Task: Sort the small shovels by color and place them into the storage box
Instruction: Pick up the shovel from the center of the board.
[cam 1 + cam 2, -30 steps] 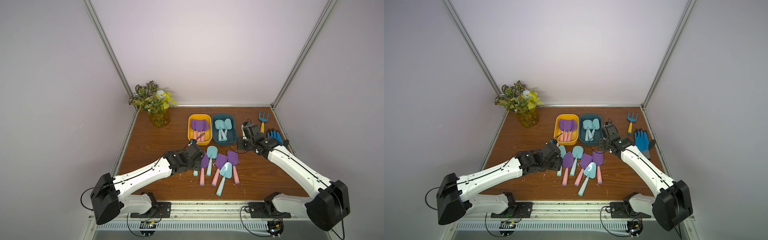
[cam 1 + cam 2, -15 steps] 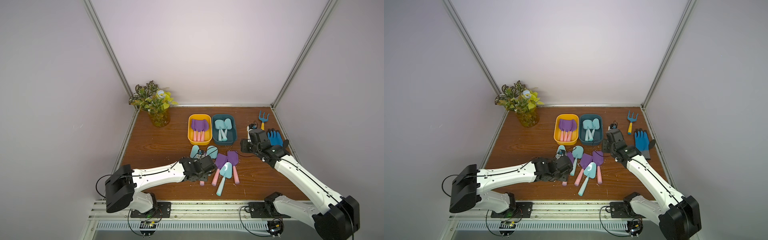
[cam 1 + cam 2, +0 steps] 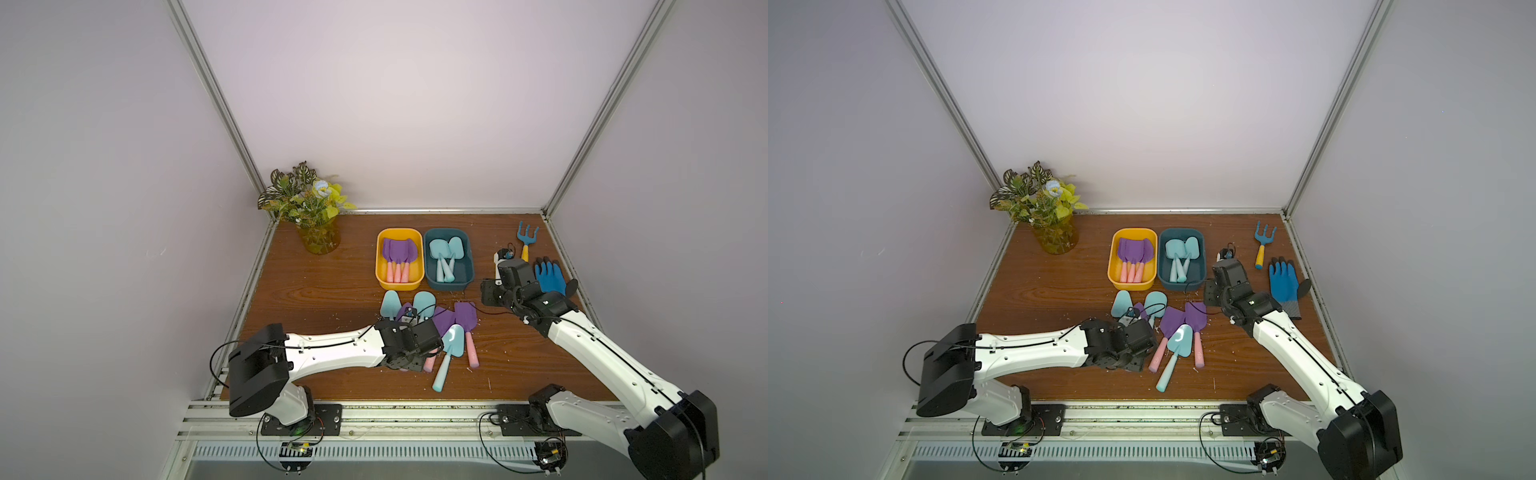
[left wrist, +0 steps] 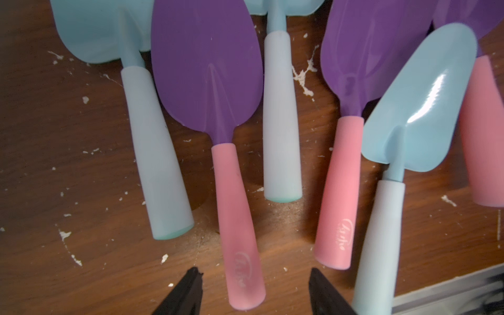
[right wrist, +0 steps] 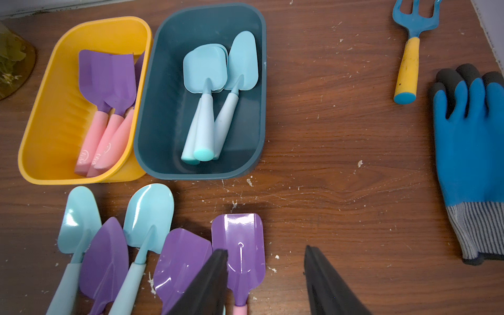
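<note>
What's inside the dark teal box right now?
Three light-blue shovels lie in the dark teal box, handles bunched together. Two blades are stacked, so the lower one shows only its edge. Anything under the pile is covered.

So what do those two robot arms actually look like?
The left arm and right arm match: smooth white shells dotted with small holes, chunky black joints, thin black cables looping alongside. The left pincer and right pincer each have two black, wedge-shaped fingers tapering to a tip.
</note>
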`<state>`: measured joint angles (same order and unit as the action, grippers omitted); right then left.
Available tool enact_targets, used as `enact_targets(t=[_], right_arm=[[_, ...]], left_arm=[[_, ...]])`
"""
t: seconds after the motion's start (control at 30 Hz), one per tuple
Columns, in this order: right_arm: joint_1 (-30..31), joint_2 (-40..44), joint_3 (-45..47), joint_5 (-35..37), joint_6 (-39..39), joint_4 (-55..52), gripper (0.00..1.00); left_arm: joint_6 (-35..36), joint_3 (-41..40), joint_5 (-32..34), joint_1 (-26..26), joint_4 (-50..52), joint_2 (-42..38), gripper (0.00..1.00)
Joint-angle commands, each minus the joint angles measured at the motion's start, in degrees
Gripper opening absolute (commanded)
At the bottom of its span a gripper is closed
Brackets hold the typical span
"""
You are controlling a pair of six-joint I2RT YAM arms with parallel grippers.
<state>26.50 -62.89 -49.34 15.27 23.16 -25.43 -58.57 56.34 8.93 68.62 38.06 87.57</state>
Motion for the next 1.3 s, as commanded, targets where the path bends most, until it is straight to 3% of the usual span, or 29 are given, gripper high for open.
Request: enact_targets(t=[0.0, 1.27], right_arm=[[-0.32, -0.02, 0.03, 1.58, -1.17, 1.52, 0.52], [-0.77, -4.6, -1.2, 1.61, -2.95, 2.49, 0.52]], left_arm=[[0.37, 0.8, -0.67, 0.47, 2.45, 1.04, 0.65], [5.19, 1.93, -0.77, -1.33, 2.89, 7.77, 0.58]])
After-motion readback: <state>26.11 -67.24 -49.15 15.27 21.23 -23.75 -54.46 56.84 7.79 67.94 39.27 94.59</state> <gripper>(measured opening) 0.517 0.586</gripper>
